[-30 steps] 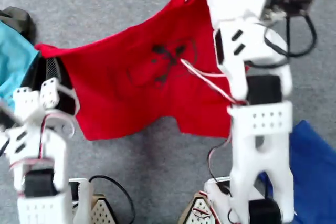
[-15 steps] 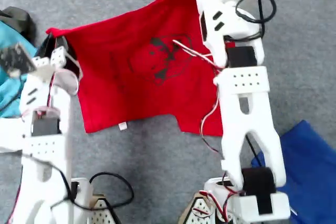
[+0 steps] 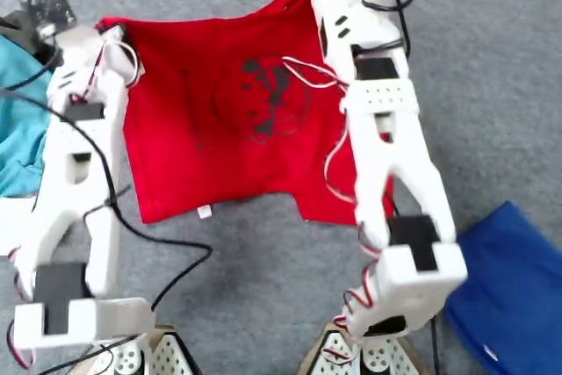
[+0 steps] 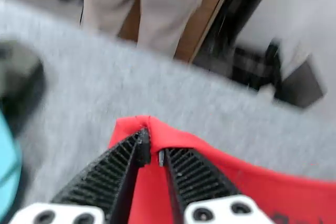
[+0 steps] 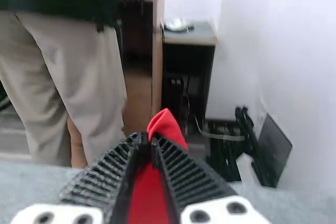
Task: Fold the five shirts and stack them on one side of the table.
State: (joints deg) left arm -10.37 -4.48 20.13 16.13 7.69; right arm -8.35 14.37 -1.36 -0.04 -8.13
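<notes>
The right arm (image 3: 386, 129) hides the three o'clock edge of the red shirt (image 3: 219, 129); the teal shirt (image 3: 18, 129) at nine and the blue shirt (image 3: 518, 287) at four are cropped.

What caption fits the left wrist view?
Left pincer shut on a corner of the red shirt, grey table behind.

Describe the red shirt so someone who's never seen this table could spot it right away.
On the grey table, look at the middle: the red shirt is spread out there, a dark print at its centre. Unlike the teal shirt at the left edge and the blue shirt at near right, its far corners are pinched by the left gripper and right gripper.
</notes>
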